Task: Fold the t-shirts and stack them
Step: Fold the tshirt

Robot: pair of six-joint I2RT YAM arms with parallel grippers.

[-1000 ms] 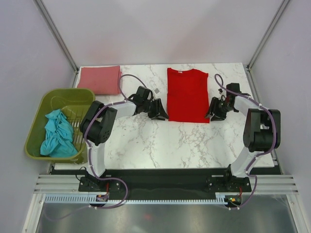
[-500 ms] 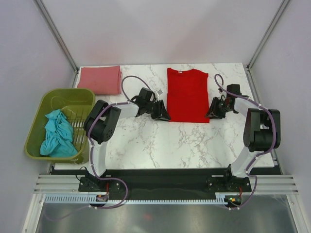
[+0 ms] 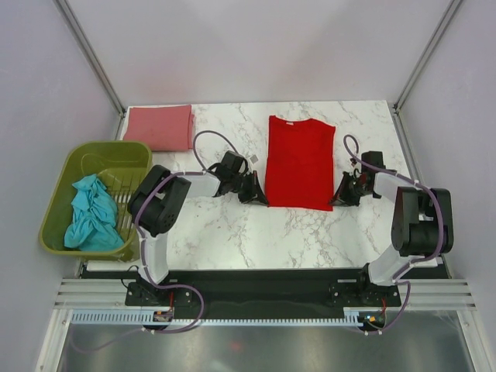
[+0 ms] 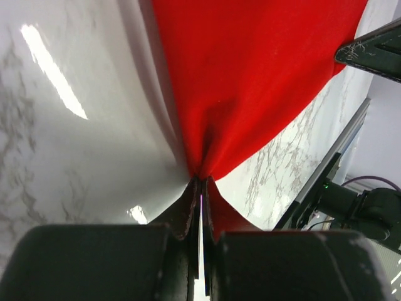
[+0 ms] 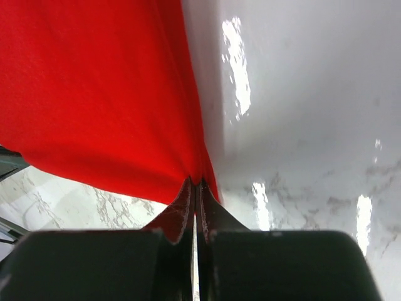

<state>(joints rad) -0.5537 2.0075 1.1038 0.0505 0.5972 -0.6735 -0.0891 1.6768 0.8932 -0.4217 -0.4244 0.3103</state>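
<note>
- The step in hand is the fold of the bright red cloth t-shirt (image 3: pixel 299 163). It lies flat near the middle of the white marbled desk (image 3: pixel 232 232), collar toward the far edge and hem toward the arms. Its outline is close to a plain oblong, so the sleeves seem already turned in.
- The left fingers (image 4: pixel 183 216) are pressed together on the hem's near left corner. A pinch of red cloth is caught between them and puckers up from the desk.
- The right fingers (image 5: pixel 216 219) are likewise clenched on the near right corner, and the cloth there gathers into the same small peak.
- Both grasps look thin, at the very edge of the fabric, so a slip is possible.
- The next move likely calls for drawing both corners together a little further toward the arms, then letting go so that the shirt lies flat. Uneven travel would skew the shirt.
- The dusty pink t-shirt (image 3: pixel 159 126) sits folded in a neat oblong at the far left corner of the desk, well apart from the red one. That seems the place for the stack.
- The teal t-shirt (image 3: pixel 91 213) lies crumpled in the olive-green plastic basket (image 3: pixel 116 149) left of the desk, not yet folded.
- By this reckoning one shirt is done, one is mid-fold and one awaits.
</note>
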